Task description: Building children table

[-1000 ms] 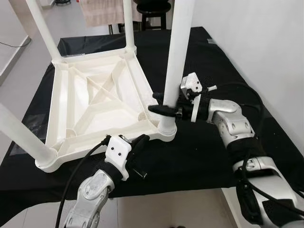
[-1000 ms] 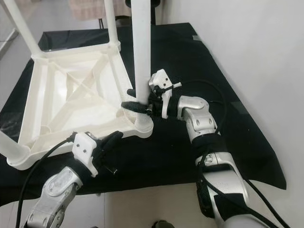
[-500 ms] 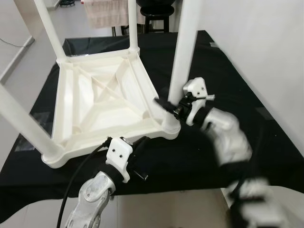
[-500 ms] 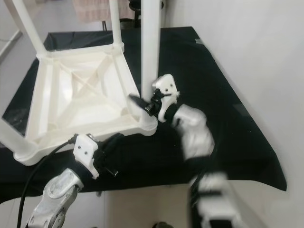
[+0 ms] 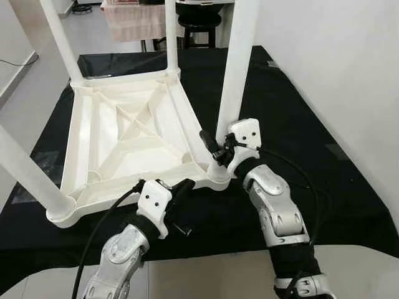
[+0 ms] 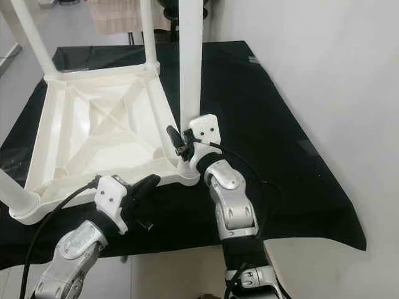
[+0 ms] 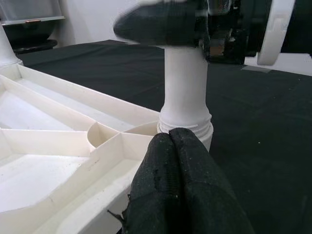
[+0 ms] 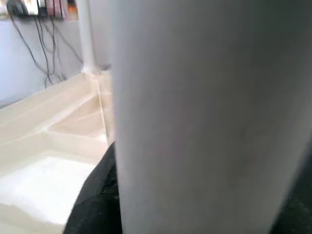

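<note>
A white plastic children's table (image 5: 124, 134) lies upside down on a black cloth (image 5: 293, 112), its legs pointing up. My right gripper (image 5: 215, 142) is shut on the near right leg (image 5: 235, 68), low down just above its socket at the corner. One black finger (image 5: 209, 142) shows to the left of the leg. In the right wrist view the leg (image 8: 204, 112) stands between the dark fingers. My left gripper (image 5: 186, 184) is shut, its tips (image 7: 178, 185) touching the table's front rim beside that same corner socket (image 7: 185, 131).
Three more white legs rise at the far left (image 5: 59, 37), the far middle (image 5: 171, 34) and the near left (image 5: 25, 174). A dark stool (image 5: 199, 15) and a hanging towel (image 5: 134, 18) stand behind. A white wall (image 5: 336, 62) runs along the right.
My right forearm has swung from reaching in from the right to reaching up from the front, the gripper staying at the leg's base. My left gripper has kept its place.
</note>
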{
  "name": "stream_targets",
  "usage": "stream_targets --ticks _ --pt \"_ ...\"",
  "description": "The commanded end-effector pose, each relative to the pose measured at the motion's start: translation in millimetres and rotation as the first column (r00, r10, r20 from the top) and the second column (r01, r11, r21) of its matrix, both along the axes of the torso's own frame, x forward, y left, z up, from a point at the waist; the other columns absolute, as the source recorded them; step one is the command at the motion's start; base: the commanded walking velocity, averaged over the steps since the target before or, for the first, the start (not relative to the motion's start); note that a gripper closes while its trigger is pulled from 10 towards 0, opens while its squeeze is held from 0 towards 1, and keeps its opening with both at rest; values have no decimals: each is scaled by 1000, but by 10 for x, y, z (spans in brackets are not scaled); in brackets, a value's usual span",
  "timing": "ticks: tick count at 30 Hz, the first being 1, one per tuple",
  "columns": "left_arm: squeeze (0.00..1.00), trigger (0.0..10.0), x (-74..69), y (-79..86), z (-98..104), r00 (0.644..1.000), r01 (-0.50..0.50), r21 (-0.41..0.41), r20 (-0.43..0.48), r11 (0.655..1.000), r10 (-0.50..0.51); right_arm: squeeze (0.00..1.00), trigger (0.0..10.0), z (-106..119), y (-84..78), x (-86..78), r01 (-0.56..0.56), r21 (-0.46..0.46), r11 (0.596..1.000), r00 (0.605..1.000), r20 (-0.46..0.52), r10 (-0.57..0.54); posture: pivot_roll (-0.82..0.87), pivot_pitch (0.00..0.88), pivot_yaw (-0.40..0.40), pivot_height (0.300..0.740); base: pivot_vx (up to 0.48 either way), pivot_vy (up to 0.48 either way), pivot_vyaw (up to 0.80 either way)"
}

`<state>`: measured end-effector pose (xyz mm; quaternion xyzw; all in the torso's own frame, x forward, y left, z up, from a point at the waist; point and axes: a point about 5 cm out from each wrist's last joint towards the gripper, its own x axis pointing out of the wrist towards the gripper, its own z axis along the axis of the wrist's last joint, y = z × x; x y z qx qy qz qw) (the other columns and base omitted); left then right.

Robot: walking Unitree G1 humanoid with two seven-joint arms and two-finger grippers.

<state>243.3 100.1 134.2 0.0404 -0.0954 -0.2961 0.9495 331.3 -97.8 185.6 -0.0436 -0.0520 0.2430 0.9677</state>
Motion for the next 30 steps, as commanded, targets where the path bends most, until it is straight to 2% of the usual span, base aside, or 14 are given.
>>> stream_targets --ticks 1,2,5,6,7,8,9,11,12,14,19,20,21,30 --pt "0 10000 -2 0 -17 1000 11 7 0 1000 -11 1000 10000 -6 36 5 -47 -1 999 999 -22 47 -21 107 -13 740 0 0 0" --pt "0 10000 0 0 -18 1000 14 6 0 1000 -14 1000 10000 117 44 25 -169 2 986 985 24 169 -21 107 -13 740 0 0 0" --pt "0 10000 0 0 -17 1000 14 6 0 1000 -14 1000 10000 153 32 37 -216 1 976 976 38 216 -21 107 -13 740 0 0 0" --pt "0 10000 8 -1 -14 1000 12 8 3 1000 -12 996 10000 210 -44 99 -304 -30 952 951 52 305 -15 107 -14 740 0 0 0" --pt "0 10000 10 -2 -12 1000 11 8 4 1000 -11 996 10000 222 -69 119 -323 -41 945 944 52 325 -15 107 -14 740 0 0 0" --pt "0 10000 11 -4 -11 1000 10 9 5 1000 -10 0 10000 231 -106 149 -361 -68 930 930 47 365 -14 107 -15 740 0 0 0" --pt "0 10000 12 -6 -11 1000 9 10 5 1000 -9 0 10000 234 -127 165 -383 -84 920 921 43 388 -14 107 -15 740 0 0 0" --pt "0 10000 13 -8 -11 1000 9 10 6 1000 -9 0 10000 232 -170 184 -468 -142 872 880 13 474 -12 106 -17 740 0 0 0" --pt "0 10000 13 -8 -11 1000 9 10 6 1000 -9 0 10000 232 -170 184 -468 -142 872 880 13 474 -12 106 -17 740 0 0 0" --pt "0 10000 13 -9 -11 1000 9 11 6 1000 -9 0 10000 235 -220 219 -531 -188 827 844 -24 536 -12 106 -17 740 0 0 0" --pt "0 10000 12 -10 -10 1000 10 10 6 1000 -10 0 10000 238 -262 252 -572 -196 797 818 -59 572 0 107 -19 740 0 0 0" --pt "0 10000 11 -13 -8 1000 11 10 5 1000 -11 0 5922 245 -298 295 -581 -178 794 813 -73 578 6 108 -19 740 0 0 0" --pt "0 10000 9 -16 -6 1000 12 10 5 1000 -12 0 0 245 -335 345 -568 -156 808 823 -82 562 11 109 -21 740 0 0 0" --pt "0 10000 8 -23 -3 1000 13 13 5 1000 -13 0 0 126 -443 411 -512 -99 853 859 -86 505 25 110 -17 740 0 0 0"
